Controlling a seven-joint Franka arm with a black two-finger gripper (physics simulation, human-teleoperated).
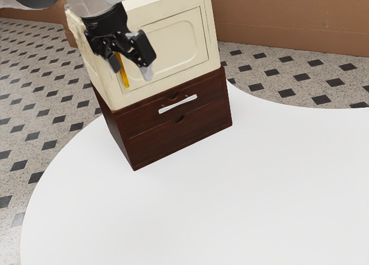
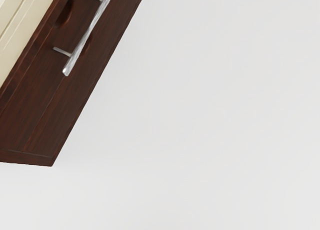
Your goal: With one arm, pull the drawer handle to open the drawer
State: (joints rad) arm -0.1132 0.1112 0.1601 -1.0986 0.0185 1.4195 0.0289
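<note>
Toward ten o'clock in the exterior view, the gripper (image 1: 137,79) hangs with its fingers apart, empty. At four o'clock from it sits the handle (image 1: 177,104), on the drawer (image 1: 209,90), which looks shut; reaching, grasping and pulling all remain.

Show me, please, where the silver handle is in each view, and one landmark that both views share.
Exterior view: the silver handle is just above the picture's centre, on the brown drawer unit, below the cream cabinet.
Wrist view: the silver handle slants across the brown front and reaches the picture's edge.
Shared landmark: the dark notch between handle and cream cabinet.
</note>
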